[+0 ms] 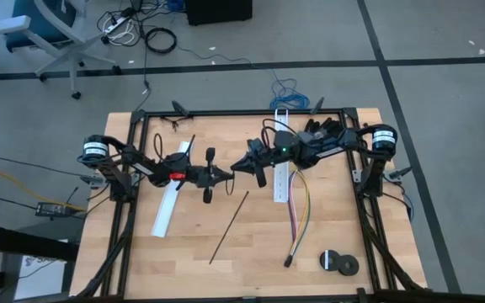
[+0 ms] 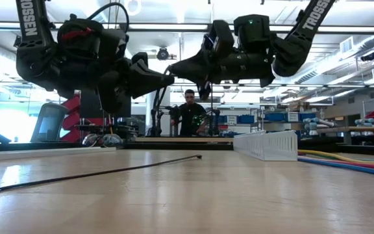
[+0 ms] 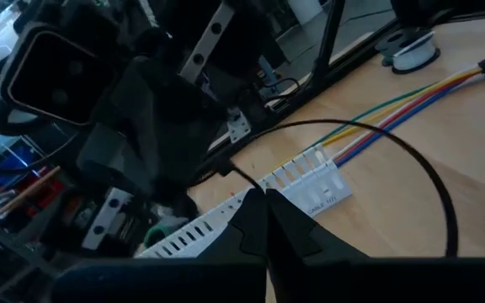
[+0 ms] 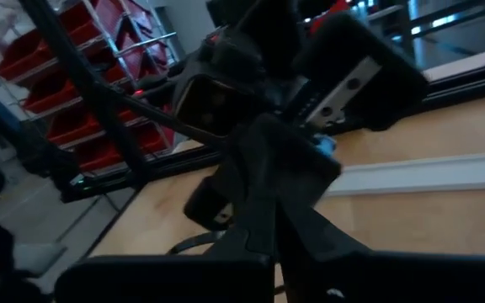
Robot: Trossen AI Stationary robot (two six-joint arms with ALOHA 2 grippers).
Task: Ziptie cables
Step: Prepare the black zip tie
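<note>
A: Where are the grippers?
B: Left gripper and right gripper meet tip to tip above mid-table, both pinched together on a looped ziptie.
A: The cables?
B: Lying beside the white channel, another ziptie nearby.

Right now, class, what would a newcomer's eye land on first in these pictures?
Two dark grippers, left gripper and right gripper, meet tip to tip above the table's middle, a ziptie looping between them. Beside them lie a white slotted channel and coloured cables.
</note>
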